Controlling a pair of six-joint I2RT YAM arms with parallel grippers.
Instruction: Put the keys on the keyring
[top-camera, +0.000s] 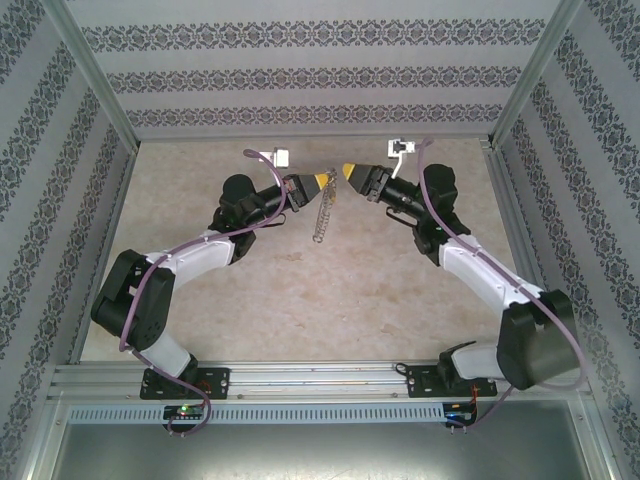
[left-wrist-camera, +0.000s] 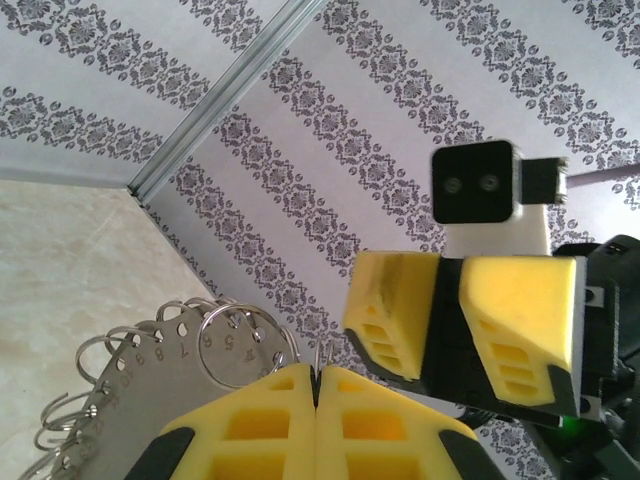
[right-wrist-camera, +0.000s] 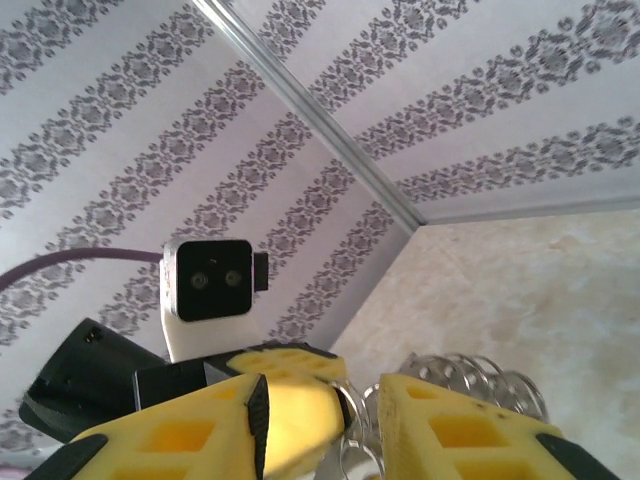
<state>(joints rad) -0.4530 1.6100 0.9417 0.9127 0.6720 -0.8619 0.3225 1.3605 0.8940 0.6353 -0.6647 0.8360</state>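
Top view: left claw (top-camera: 322, 181) and right claw (top-camera: 348, 171) are raised tip to tip over the far half of the table (top-camera: 300, 300). Keyring (top-camera: 321, 215) hangs down from the left claw's tips.

Left wrist: left claw (left-wrist-camera: 316, 390) is pressed together, pinching a thin wire loop of the keyring (left-wrist-camera: 150, 370). Numbered grey plate and split rings fan out lower left. Right claw (left-wrist-camera: 445, 320) faces it, close, fingers spread.

Right wrist: right claw (right-wrist-camera: 325, 410) is spread. Silvery rings of the keyring (right-wrist-camera: 470, 375) sit in and behind the gap. Cannot tell whether any ring touches its pads.
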